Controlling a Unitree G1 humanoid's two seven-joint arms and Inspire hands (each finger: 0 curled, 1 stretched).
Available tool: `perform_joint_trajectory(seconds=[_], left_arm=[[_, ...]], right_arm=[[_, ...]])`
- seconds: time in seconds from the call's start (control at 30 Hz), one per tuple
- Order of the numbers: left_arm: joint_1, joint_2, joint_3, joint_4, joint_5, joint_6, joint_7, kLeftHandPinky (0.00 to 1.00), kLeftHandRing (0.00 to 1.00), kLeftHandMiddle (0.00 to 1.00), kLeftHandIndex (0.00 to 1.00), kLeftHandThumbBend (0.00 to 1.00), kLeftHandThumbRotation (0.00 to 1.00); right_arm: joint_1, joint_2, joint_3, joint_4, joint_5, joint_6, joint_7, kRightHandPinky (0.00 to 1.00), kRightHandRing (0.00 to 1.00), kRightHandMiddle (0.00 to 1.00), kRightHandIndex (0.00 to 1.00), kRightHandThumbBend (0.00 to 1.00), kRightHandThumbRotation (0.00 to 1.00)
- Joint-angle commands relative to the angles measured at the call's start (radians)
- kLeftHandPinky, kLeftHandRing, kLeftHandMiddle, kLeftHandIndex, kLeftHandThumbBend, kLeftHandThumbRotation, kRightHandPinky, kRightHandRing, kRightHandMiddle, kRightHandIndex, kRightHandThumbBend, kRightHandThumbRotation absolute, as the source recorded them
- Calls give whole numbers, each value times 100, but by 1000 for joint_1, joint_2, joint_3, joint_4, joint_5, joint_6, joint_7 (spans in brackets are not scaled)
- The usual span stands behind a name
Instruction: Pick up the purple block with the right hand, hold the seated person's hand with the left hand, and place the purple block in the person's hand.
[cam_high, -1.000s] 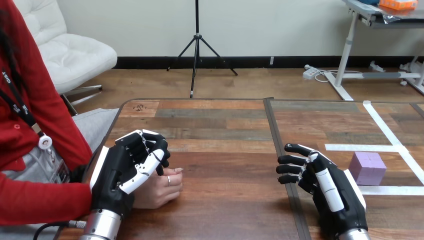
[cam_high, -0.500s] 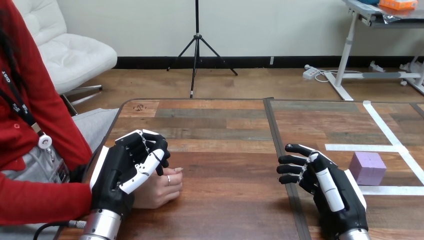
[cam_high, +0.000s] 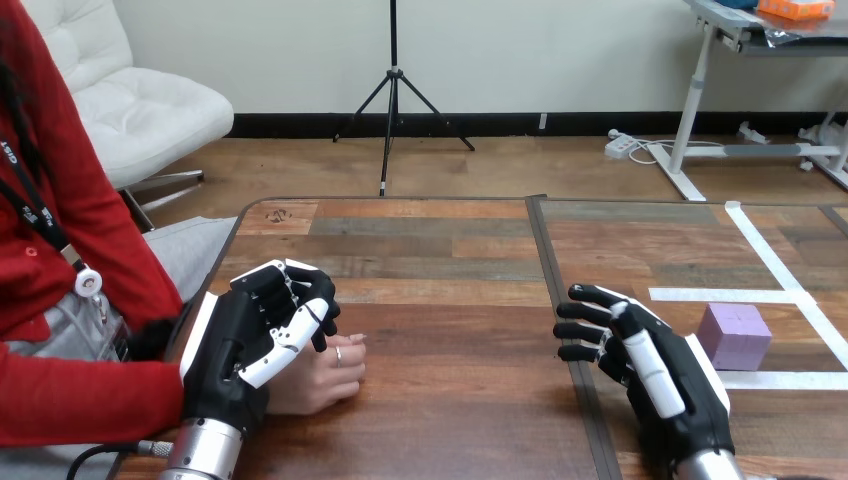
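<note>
A purple block (cam_high: 735, 336) rests on the table at the right, inside a corner of white tape lines. My right hand (cam_high: 655, 385) hovers just left of it, fingers spread and straight, open, touching nothing. At the left my left hand (cam_high: 245, 345) hovers over the person's hand (cam_high: 318, 375), which rests on the table with its fingers curled. My fingers are curled in the air above that hand, not round it.
White tape lines (cam_high: 770, 262) mark a rectangle on the right half of the table. A dark seam (cam_high: 550, 290) runs front to back down the table's middle. The person's red sleeve (cam_high: 80, 400) lies along the left edge.
My right hand has shifted a little forward and turned slightly. The left hand and the person's hand have stayed put.
</note>
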Motion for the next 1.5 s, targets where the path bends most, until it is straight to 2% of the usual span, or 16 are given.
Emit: perform_joint_trajectory(seconds=[0.0,0.23,0.53,0.9,1.1,1.27,1.47], left_arm=[[-73,-3,-2,-22,0,-7,-11,22,33,40,43,40,25],[-75,-8,1,-20,-6,-2,-16,22,33,39,42,43,26],[-71,-8,-2,-17,7,-13,-7,22,33,39,42,41,27],[-64,-12,-4,-30,7,-4,-6,22,33,39,42,39,27],[-62,-14,-6,-32,7,-6,-6,22,33,39,42,40,27],[-60,-16,-5,-33,2,-4,-12,22,33,40,42,40,27],[-60,-18,-4,-35,1,-6,-12,21,33,39,42,39,26]], right_arm=[[-132,-46,6,3,-31,12,-26,64,71,74,74,80,73],[-205,-83,7,70,-108,3,-108,66,73,75,75,82,72],[-284,-132,20,147,-206,-12,-220,67,74,75,76,82,72],[-361,-180,15,219,-239,-4,-271,70,76,77,77,80,69],[-395,-208,17,257,-263,-41,-296,70,76,77,77,79,68],[-421,-240,35,288,-317,-59,-362,69,75,77,77,77,70],[-446,-267,47,314,-347,-63,-399,68,75,77,76,78,71]])
